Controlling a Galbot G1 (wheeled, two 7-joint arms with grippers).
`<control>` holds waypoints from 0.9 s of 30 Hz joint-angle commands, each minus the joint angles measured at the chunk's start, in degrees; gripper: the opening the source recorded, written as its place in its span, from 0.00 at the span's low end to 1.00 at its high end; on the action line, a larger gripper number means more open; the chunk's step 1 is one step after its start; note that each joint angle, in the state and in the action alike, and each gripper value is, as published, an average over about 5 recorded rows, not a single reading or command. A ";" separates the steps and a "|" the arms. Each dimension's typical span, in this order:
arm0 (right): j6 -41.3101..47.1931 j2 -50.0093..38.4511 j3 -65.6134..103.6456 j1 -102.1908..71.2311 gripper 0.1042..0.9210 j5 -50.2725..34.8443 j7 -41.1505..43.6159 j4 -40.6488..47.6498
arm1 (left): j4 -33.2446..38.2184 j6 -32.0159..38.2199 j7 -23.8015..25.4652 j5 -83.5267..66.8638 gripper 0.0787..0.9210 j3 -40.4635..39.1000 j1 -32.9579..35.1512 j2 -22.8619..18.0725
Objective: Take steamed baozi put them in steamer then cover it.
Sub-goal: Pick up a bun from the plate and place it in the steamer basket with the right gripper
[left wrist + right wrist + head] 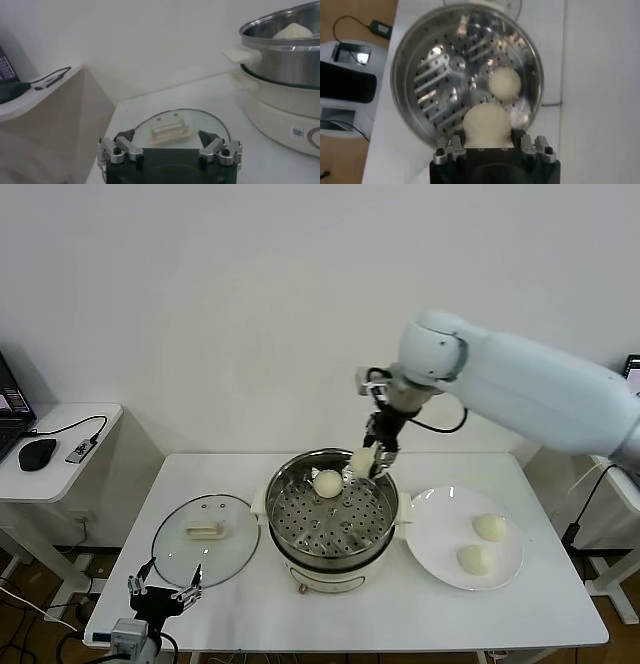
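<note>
Spread across one white bench [330, 624], the whole job: mid-way through loading, second bun in transit, lid not yet on. At the centre, one steamer [300, 489], shiny perforated basket on a cream pot base, with a single baozi in the basket [328, 482] near its far rim. To the robot's left of it, flat on the bench, one glass cover [205, 536] with its cream handle up, untouched. To the robot's right, one white plate [440, 569] bearing two waiting baozi [490, 527]. Reaching in from the right, the right end effector [372, 460], clamped on a carried baozi [486, 124] and poised above the far rim of the basket, close beside the bun already inside. Low at the near left corner of the bench, the left end effector [163, 594], jaws spread wide and empty, parked just short of the cover. Next move, by judgement: lower into a free patch of the perforated floor, clear of the seated bun, then release gently to avoid squashing soft dough. Tally: four baozi in all — one seated, one held, two on the plate.
</note>
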State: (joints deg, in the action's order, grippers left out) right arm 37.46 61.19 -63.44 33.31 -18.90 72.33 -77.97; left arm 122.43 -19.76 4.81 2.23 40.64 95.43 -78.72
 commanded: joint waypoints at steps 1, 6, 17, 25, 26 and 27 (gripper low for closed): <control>2.10 9.27 -1.71 -1.25 0.57 -2.57 -1.14 3.89 | 0.21 -0.08 0.07 -0.09 0.88 0.01 -0.11 -0.02; 2.05 12.68 -1.45 -4.45 0.57 -1.41 -2.30 6.83 | 0.23 -0.23 0.18 -0.28 0.88 -0.24 -0.48 -0.25; 2.05 17.70 0.41 -10.85 0.57 2.55 -3.81 12.54 | -0.80 -0.22 0.16 -0.41 0.88 -0.76 -0.96 -0.39; 1.66 19.96 0.63 -12.60 0.57 4.60 -4.06 14.95 | -1.10 -0.23 0.16 -0.61 0.88 -0.96 -1.20 -0.68; 1.64 20.13 0.62 -12.76 0.57 4.76 -4.07 15.02 | -1.11 -0.23 0.17 -0.62 0.88 -0.99 -1.22 -0.69; 1.64 20.24 0.60 -12.91 0.57 4.94 -4.08 15.02 | -1.11 -0.23 0.18 -0.62 0.88 -1.01 -1.23 -0.70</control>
State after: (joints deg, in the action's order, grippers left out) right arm 38.96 79.05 -63.04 22.02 -14.95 68.51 -65.24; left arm 121.39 -20.00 4.96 1.61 39.66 94.18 -79.42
